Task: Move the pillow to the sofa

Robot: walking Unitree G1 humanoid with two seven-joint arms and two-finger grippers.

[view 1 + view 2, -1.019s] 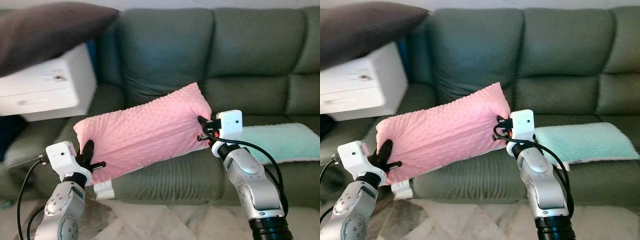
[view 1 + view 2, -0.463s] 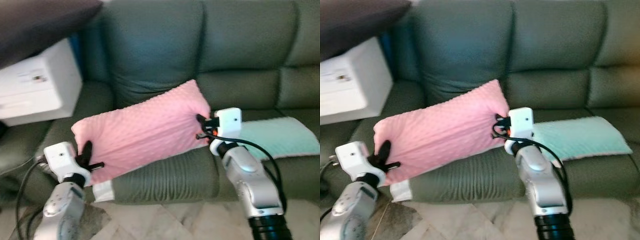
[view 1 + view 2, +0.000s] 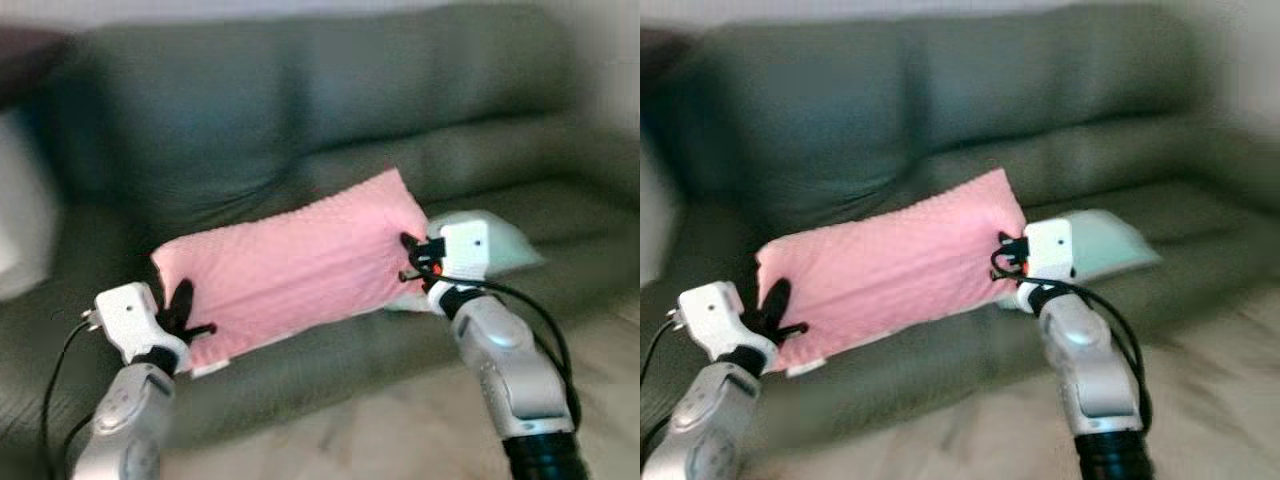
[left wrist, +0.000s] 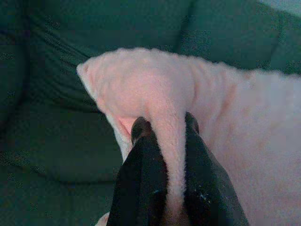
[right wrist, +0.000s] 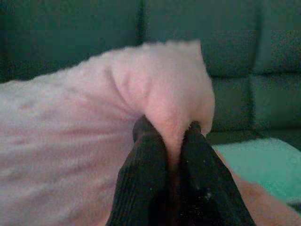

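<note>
View has swung rightward since a second ago, now blurred. I carry the pink pillow (image 3: 290, 265) above the sofa (image 3: 300, 110) seat's front edge, left gripper (image 4: 163, 136) and right gripper (image 5: 168, 134) each pinching an end. Carrying it further comes next.

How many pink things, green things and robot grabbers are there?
Pink: 1, the pillow
Dark green: 1, the sofa
Pale green: 1, the pillow on the sofa seat
Grabbers: 2, left gripper and right gripper
Total: 5

Both arms raised forward, left gripper (image 3: 180, 305) and right gripper (image 3: 408, 256) with jaws pinched closed
</note>
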